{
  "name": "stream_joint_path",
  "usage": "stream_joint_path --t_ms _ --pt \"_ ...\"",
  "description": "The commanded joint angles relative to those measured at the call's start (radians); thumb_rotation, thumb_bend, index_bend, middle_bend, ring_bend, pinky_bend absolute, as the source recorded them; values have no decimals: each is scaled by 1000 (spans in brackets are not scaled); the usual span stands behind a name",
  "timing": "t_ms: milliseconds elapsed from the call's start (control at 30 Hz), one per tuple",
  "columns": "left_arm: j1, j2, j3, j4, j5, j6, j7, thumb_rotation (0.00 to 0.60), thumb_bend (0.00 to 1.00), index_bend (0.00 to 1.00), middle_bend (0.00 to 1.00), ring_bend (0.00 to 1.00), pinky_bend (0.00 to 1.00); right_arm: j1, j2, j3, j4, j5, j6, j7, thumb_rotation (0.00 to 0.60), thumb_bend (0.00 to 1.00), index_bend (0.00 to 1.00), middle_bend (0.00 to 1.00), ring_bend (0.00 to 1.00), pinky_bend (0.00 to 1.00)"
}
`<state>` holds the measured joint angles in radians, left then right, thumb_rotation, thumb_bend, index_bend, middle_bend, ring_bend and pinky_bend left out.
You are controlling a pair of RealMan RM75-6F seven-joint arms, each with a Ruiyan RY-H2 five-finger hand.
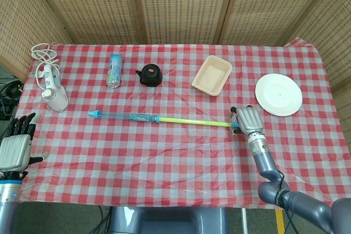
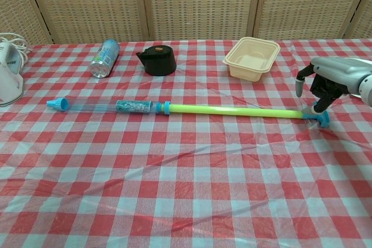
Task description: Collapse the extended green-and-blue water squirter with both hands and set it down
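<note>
The water squirter [image 1: 164,119] lies fully extended across the checked tablecloth. Its clear blue barrel points left and its green rod [image 2: 232,110] runs right to a blue T-handle [image 2: 318,114]. My right hand [image 1: 248,119] hovers over that handle with its fingers spread. In the chest view one fingertip [image 2: 318,105] reaches down to the handle, and the hand [image 2: 328,79] has no grip around it. My left hand [image 1: 15,146] is open with fingers apart at the table's front left edge, far from the squirter's blue nozzle [image 1: 94,114]. It appears only in the head view.
Along the back stand a white iron [image 1: 53,89] with its cord, a can [image 1: 114,69] lying on its side, a black pot [image 1: 149,74] and a beige food tray [image 1: 211,75]. A white plate [image 1: 278,95] sits just behind my right hand.
</note>
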<state>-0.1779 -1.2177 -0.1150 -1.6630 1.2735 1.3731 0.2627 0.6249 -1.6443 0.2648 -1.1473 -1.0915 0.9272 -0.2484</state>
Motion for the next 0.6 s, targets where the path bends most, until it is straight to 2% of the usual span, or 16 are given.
stream_joint_path --t_ms 33,600 --pt "-3 0 -1 4 -4 -5 -3 600 92 0 0 0 0 9 -12 -4 18 14 -17 -7 600 411 515 981 941 410" --pt "-10 -3 -3 16 -21 -14 -10 600 92 0 0 0 0 31 -68 -20 117 45 -71 22 600 431 539 986 941 410"
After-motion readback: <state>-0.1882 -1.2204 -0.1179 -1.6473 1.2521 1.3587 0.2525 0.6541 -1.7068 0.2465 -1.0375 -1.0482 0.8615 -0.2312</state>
